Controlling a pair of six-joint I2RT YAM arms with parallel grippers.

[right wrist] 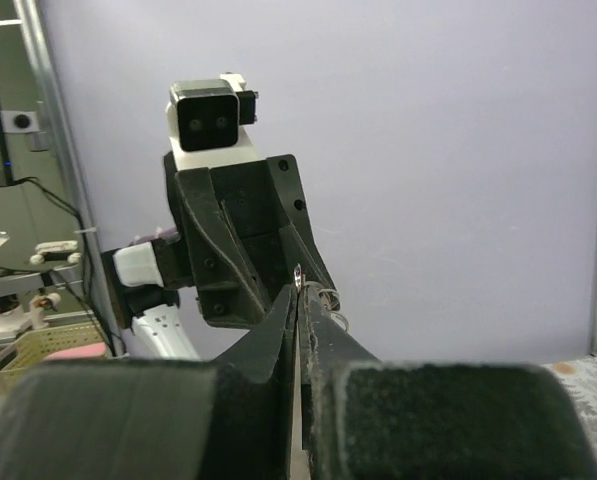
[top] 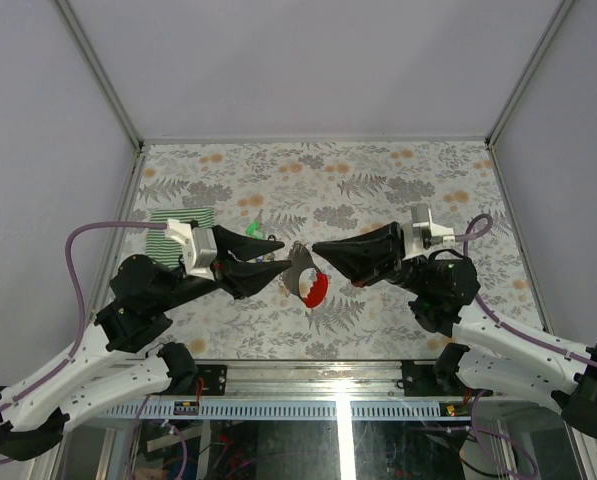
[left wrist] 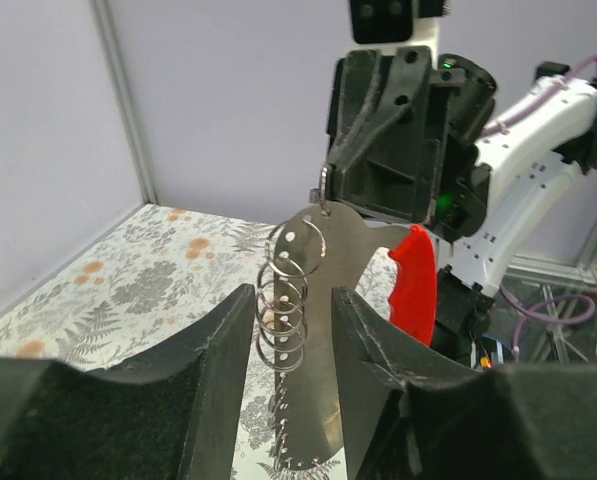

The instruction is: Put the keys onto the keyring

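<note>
Pinched shut on the top of the upright metal plate [left wrist: 353,250] with the right gripper [top: 316,247], left gripper [top: 284,254] half open astride the rings [left wrist: 283,300] stacked down that plate, not plainly clamping, green-tagged key [top: 255,228] flat on the table [top: 378,180] left of the plate, nearer the left arm.

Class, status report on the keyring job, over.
Right gripper shut on metal plate carrying rings. Left gripper open, straddling it. Green-tagged key on table. No obstruction seen.

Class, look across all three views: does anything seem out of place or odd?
Only mildly: a small green-tagged key lies on the table behind the left gripper, while the right gripper pinches the ringed metal plate in mid-air.
</note>
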